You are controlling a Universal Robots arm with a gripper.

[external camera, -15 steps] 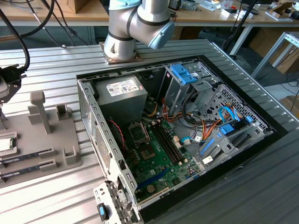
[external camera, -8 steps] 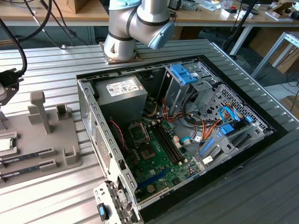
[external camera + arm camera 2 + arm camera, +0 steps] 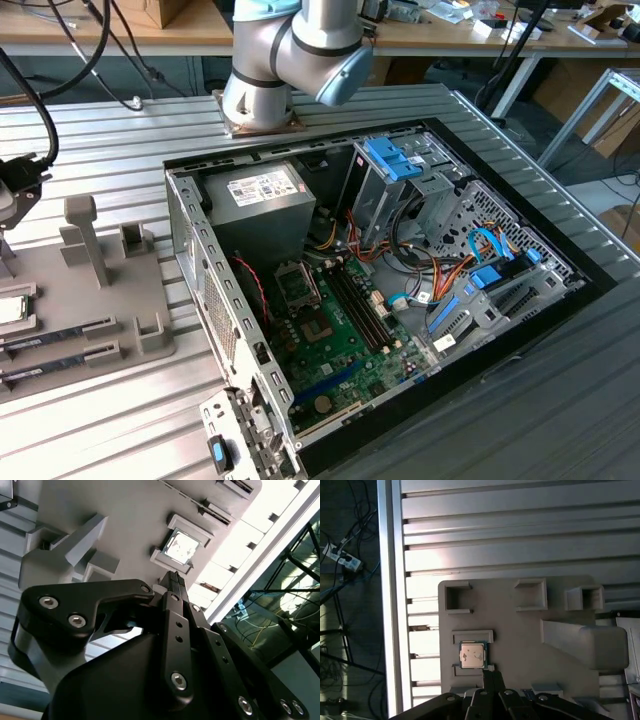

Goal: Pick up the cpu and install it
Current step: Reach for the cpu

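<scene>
my end effector pressed together, empty; cpu flat in grey tray, just ahead of me, untouched.

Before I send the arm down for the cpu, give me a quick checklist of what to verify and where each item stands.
1. The cpu lies flat in its holder on the grey tray: ok.
2. The gripper holds nothing: ok.
3. Jaws open for the grasp: not ok, they are closed together.
4. Gripper centred over the cpu: cannot tell. In both wrist views its tip shows just beside the chip, and its height above the chip is unclear.
5. Motherboard socket free to receive the chip: ok.
6. Computer case open on top: ok.
</scene>
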